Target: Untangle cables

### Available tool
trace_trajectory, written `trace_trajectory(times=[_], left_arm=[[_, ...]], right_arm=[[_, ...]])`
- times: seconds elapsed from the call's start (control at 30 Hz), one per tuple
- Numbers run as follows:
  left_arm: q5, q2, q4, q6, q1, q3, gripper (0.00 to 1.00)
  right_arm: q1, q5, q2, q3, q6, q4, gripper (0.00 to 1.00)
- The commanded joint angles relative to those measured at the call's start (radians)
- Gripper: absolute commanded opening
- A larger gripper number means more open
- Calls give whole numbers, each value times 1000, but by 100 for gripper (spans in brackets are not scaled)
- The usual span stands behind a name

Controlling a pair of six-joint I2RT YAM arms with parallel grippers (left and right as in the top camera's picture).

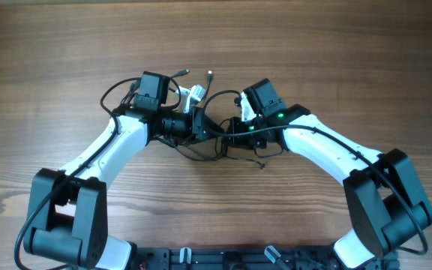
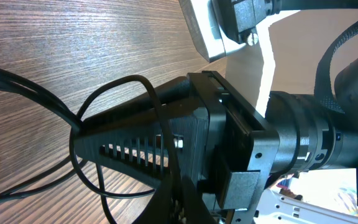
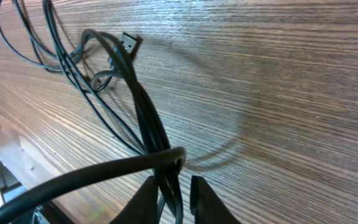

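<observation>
Once the right tool, narrow around the cables at lower centre, grips, pull gently away from the shut left tool so loops loosen.

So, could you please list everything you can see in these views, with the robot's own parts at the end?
table: one, brown wood grain, under everything.
cables: several, exact count unclear, dark grey-black, tangled on the table between the two arms.
plug tips: at least two, silvery, at the far edge of the tangle.
left arm: one, white and black, reaching in from the near left.
right arm: one, white and black, reaching in from the near right.
left end effector: one, black, shut with a cable running between its fingers.
right end effector: one, black, fingers narrowly apart astride a cable bundle.
</observation>
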Motion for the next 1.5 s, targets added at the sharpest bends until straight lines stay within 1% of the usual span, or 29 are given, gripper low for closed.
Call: trace_trajectory(times=[0.0,0.13,0.27,0.37,0.4,0.43,0.57,0.63,0.7,0.93,1.0,1.07,1.3,1.47], left_arm=[[35,-24,9,13,2,-2,4],[18,-24,14,13,2,-2,4],[-27,-24,13,13,2,-2,4],[-111,-24,-10,40,2,-2,4],[-160,-24,-28,45,2,-2,4],[-249,-24,-61,59,2,-2,4],[-588,-24,-171,61,1,-2,4],[-702,-24,-205,57,1,-2,4],[-762,-24,-223,57,1,-2,4],[-787,-24,-232,57,1,-2,4],[-787,-24,-236,57,1,-2,4],[-787,-24,-243,57,1,-2,4],[-797,-24,-275,57,7,-2,4],[-789,-24,-292,31,60,-2,4]], right_arm=[[3,-16,21,-4,2,1,18],[5,-68,21,-4,8,2,16],[14,-77,21,-4,7,-3,11],[24,-73,21,-4,7,-8,7],[25,-66,21,-4,7,-10,6],[25,-57,21,-4,8,-11,4],[25,-25,21,-4,8,-22,4],[25,3,21,-4,16,-37,4],[25,48,21,-4,29,-63,4],[25,254,21,-4,37,-180,4],[23,351,21,-4,97,-235,4],[18,397,21,-4,112,-262,4],[-18,441,21,-4,131,-291,4],[-39,440,21,-4,131,-298,4]])
